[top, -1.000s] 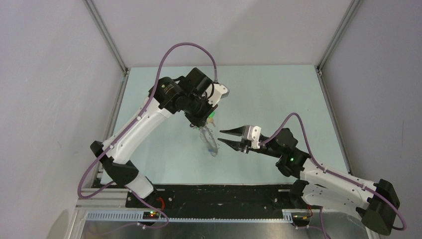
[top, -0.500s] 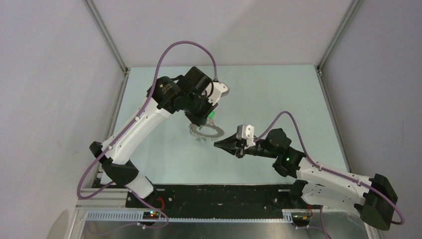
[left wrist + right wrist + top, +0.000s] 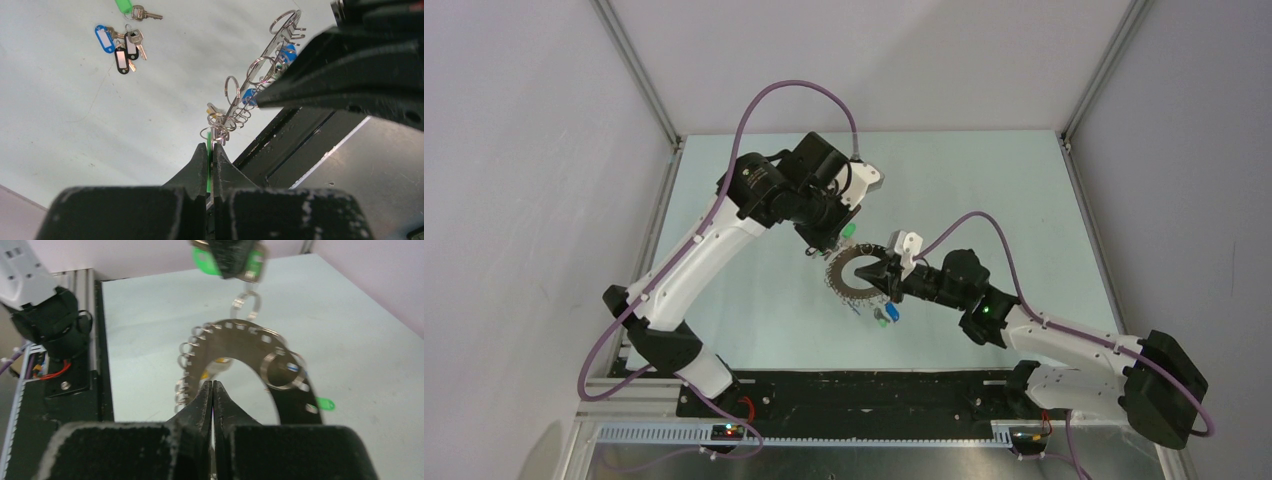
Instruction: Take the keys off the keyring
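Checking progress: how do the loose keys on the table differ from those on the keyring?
The loose keys lie flat on the table; the keys on the keyring hang in the air. The loose keys are detached; those on the keyring sit on small split rings. Both carry coloured plastic tags.

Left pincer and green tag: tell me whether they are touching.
Touching. The left wrist view shows the left pincer shut on the green tag, whose edge shows as a green strip clamped between both fingers.
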`<action>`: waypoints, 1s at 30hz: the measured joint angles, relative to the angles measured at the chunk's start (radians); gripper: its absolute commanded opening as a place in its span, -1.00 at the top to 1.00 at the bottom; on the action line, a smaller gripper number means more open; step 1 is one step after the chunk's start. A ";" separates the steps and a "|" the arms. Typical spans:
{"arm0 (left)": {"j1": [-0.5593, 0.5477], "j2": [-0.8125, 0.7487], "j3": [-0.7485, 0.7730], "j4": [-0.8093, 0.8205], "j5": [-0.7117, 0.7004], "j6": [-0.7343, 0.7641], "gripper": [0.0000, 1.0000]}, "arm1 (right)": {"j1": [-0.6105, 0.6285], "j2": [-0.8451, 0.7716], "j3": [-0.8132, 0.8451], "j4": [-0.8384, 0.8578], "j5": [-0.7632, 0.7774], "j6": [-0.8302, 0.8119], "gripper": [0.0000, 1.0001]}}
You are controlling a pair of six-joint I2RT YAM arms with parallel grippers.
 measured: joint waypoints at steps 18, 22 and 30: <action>0.000 -0.005 0.000 0.000 0.002 0.001 1.00 | -0.058 0.085 0.062 0.045 -0.025 0.015 0.38; 0.000 -0.005 0.000 -0.002 0.002 0.001 1.00 | -0.067 0.094 0.073 0.051 -0.024 0.015 0.38; 0.000 -0.005 0.001 -0.002 0.003 0.000 1.00 | -0.085 0.094 0.078 0.053 -0.028 0.013 0.38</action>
